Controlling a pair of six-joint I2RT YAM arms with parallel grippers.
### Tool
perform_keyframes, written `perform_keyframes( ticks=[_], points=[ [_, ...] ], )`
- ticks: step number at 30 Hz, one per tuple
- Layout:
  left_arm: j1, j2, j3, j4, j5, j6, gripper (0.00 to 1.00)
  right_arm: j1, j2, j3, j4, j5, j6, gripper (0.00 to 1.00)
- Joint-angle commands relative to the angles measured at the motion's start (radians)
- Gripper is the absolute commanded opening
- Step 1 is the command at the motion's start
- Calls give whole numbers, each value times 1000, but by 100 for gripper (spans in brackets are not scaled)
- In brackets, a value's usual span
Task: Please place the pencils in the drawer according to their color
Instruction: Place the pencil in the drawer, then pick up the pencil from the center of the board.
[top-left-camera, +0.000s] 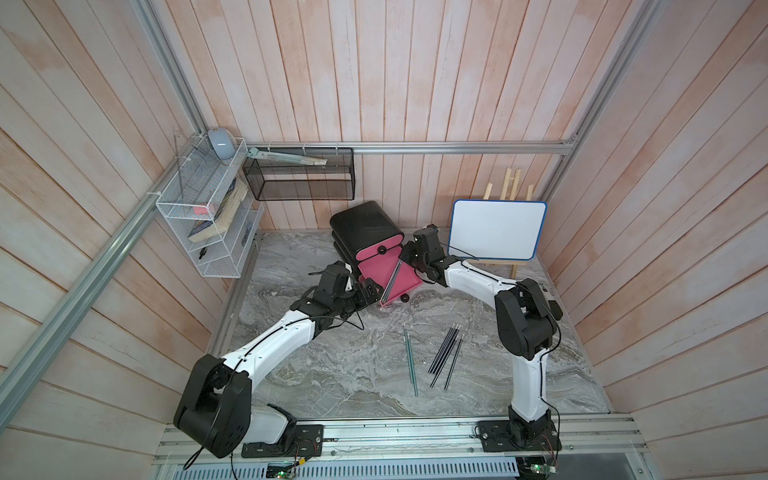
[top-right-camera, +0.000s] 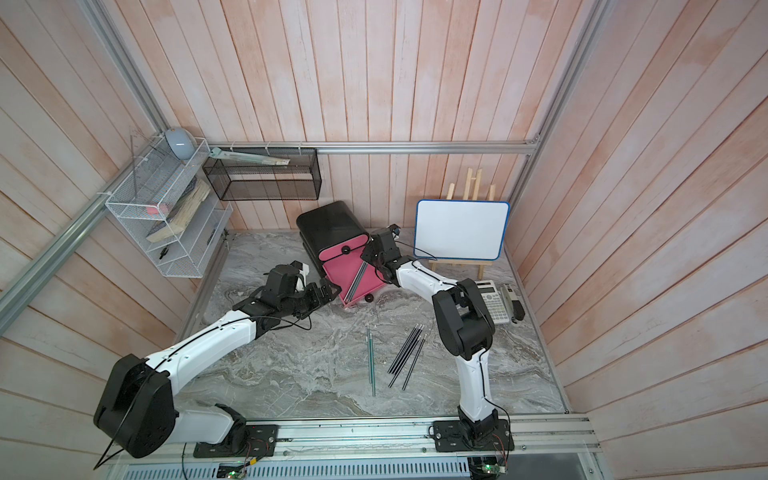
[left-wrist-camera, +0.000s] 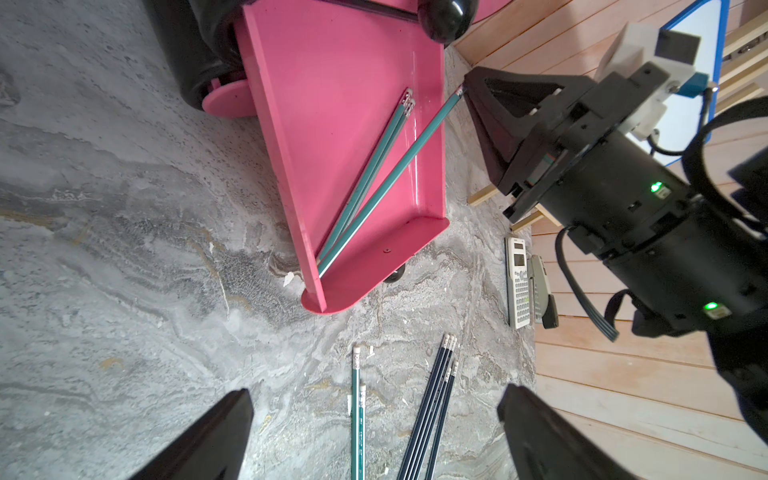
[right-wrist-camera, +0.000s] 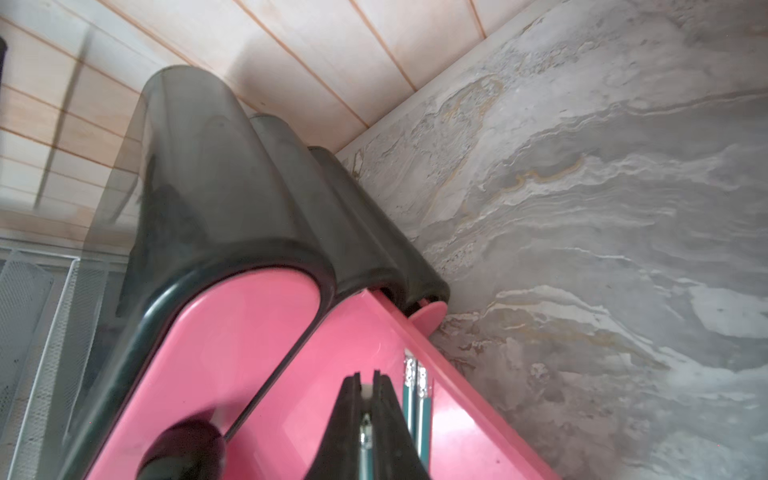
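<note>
The right gripper (right-wrist-camera: 365, 380) is clamped on the eraser end of a teal pencil (left-wrist-camera: 390, 178), its jaws pressed together with only the metal ferrule showing between them. The pencil slants down from the gripper across the right wall of the open drawer (left-wrist-camera: 332, 83), and its sharpened tip sits in the drawer's front left corner. Two more teal pencils (left-wrist-camera: 376, 153) lie side by side on the drawer floor, just beside the held one, and their tips meet it in the same corner.

The open drawer is the middle one of the three in the black cabinet (top-left-camera: 361, 226), which stands at the back edge of the marble surface (top-left-camera: 332, 374). The top drawer is closed.

The left gripper (left-wrist-camera: 374, 390) hovers just beside the left front corner of the open drawer with its jaws wide apart and nothing between them.

Toward the front middle of the surface, well apart from both grippers, lie a pair of loose teal pencils (top-left-camera: 410, 361) and, just to their right, a bundle of black pencils (top-left-camera: 444, 349).
</note>
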Motion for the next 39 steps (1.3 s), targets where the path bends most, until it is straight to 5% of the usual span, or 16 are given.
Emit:
perform_keyframes(
  ticks=[1, 7, 14, 26, 31, 39],
  points=[
    [7, 8, 39, -19, -5, -25, 100, 11, -15, -4, -13, -27, -39, 23],
    [16, -34, 58, -88, -57, -98, 99, 18, -132, -99, -1, -49, -70, 39],
    [60, -132, 120, -162, -67, -236, 100, 31, -337, -264, -59, -76, -146, 39],
    [67, -38, 514, -572, -71, -471, 100, 90, -577, -504, -279, -41, -169, 39],
    [72, -67, 564, -525, -68, -570, 100, 100, -589, -484, -397, -4, -142, 39],
    [84, -28, 668, -420, 87, -629, 99, 100, -507, -399, -479, -11, -124, 39]
  ],
)
